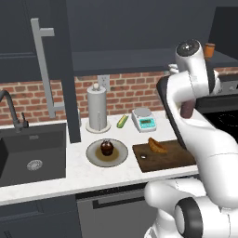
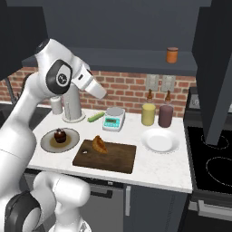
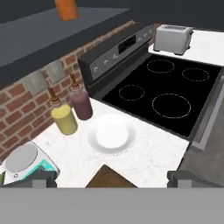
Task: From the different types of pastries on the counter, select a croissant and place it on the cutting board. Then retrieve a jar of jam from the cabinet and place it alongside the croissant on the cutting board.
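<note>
Behind the arm, the cutting board's (image 1: 169,158) right end is hidden; the hand (image 3: 112,178) gapes wide, empty.

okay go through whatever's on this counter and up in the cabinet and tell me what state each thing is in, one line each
croissant: lying on the cutting board
jam jar: upright on the cabinet shelf
gripper: open, empty, high above the counter
cabinet door: swung open
white plate: empty
pastry: sitting on the grey plate
stove: burners bare

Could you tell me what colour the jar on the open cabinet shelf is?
The jar is orange-brown, clearest in the right base view.
</note>
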Tool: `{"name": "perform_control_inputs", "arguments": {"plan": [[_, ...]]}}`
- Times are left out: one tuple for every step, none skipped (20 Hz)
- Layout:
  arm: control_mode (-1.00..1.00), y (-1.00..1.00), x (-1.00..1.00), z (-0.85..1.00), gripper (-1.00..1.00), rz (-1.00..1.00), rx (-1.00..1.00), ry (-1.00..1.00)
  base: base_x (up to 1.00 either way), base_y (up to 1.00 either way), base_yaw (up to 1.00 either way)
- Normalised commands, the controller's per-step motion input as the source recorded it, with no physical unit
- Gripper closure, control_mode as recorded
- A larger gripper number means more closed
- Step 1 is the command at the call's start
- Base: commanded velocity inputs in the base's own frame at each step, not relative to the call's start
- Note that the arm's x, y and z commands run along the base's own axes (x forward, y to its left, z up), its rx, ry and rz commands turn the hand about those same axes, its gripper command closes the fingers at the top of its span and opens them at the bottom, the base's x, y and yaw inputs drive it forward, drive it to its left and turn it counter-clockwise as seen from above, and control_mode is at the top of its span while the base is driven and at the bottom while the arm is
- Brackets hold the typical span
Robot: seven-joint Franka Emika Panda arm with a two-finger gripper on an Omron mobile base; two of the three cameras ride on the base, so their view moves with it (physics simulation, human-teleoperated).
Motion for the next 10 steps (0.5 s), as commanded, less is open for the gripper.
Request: {"name": "perform_control_inputs", "arguments": {"plan": [[-1.00,-0.18,0.00,0.47,-1.00,-0.15,0.02,-0.09,0.00,0.00,0.00],[-1.00,-0.22,0.00,0.44,-1.00,-0.14,0.03,-0.08,0.00,0.00,0.00],[-1.00,-0.23,0.00,0.45,-1.00,-0.13,0.03,-0.07,0.00,0.00,0.00],[-1.00,-0.21,0.00,0.47,-1.00,-0.11,0.03,-0.09,0.00,0.00,0.00],[-1.00,-0.24,0.00,0.51,-1.00,-0.08,0.04,-0.09,0.00,0.00,0.00],[-1.00,-0.28,0.00,0.54,-1.00,-0.05,0.07,-0.05,0.00,0.00,0.00],[-1.00,-0.31,0.00,0.54,-1.00,-0.01,0.10,-0.04,0.00,0.00,0.00],[-1.00,-0.34,0.00,0.55,-1.00,0.00,0.11,-0.02,0.00,0.00,0.00],[-1.00,-0.41,0.01,0.53,-1.00,0.00,0.11,-0.04,0.00,0.00,0.00],[-1.00,-0.41,0.01,0.49,-1.00,0.00,0.11,-0.05,0.00,0.00,0.00]]}}
